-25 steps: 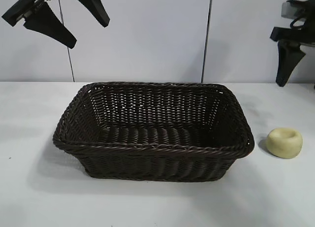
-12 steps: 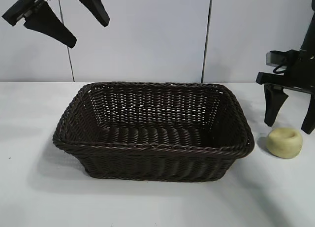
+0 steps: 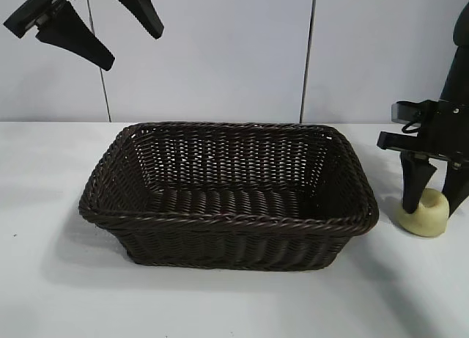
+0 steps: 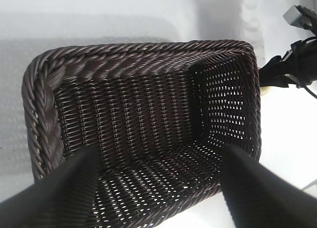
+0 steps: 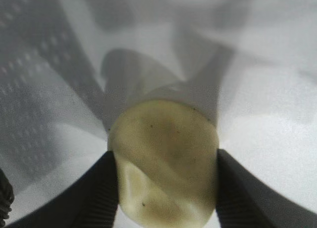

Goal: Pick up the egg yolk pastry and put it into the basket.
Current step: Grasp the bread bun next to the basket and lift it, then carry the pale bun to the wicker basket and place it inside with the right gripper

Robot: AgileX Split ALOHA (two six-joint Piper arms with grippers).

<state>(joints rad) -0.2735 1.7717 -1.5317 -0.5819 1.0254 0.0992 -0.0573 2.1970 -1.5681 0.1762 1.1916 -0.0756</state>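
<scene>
Pastry between my fingers, on the table beside the basket.

My right gripper (image 3: 434, 200) clasps the egg yolk pastry (image 3: 425, 217) by its rounded sides, fingers touching both flanks; it sits on the white table (image 3: 220, 301) just right of the basket (image 3: 227, 224). It looks light and crumbly, so I'd squeeze gently. My left gripper (image 3: 102, 26) hangs open, high above. Plain pale wall behind.

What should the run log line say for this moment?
right gripper: down at table, fingers on both sides of pastry, not lifted | left gripper: open, high above basket | basket: empty
</scene>
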